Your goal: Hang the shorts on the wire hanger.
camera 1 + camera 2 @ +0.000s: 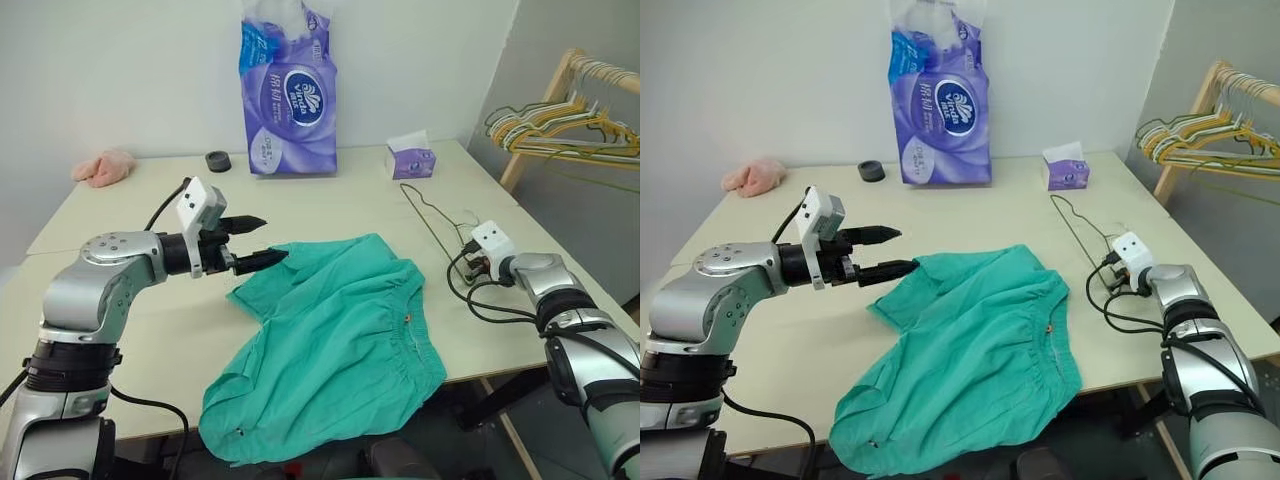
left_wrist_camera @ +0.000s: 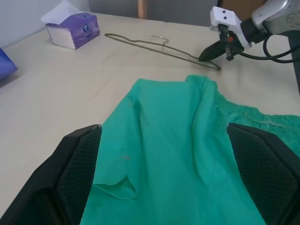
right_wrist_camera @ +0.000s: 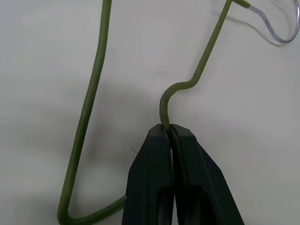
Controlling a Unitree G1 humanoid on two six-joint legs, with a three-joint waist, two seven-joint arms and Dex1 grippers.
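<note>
Olive wire hanger (image 3: 93, 93) pinched at shoulder notch by right gripper (image 3: 168, 131), lying flat right of shorts (image 1: 330, 340), long axis near-to-far; left gripper (image 1: 255, 243) nearer shorts, fingers spread, empty.

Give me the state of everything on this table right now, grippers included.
shorts: spread flat, crumpled, lower edge over the table's front edge.
wire hanger: flat on the table, pinched at a shoulder notch.
right gripper: shut on the wire hanger.
left gripper: open, at the shorts' leg.
tissue box: upright, tissue sticking out.
tissue pack: standing upright.

Bare table (image 1: 330, 205) open between shorts (image 1: 335, 340) and tissue pack (image 1: 288, 90); tissue box (image 1: 411, 160) far right.
</note>
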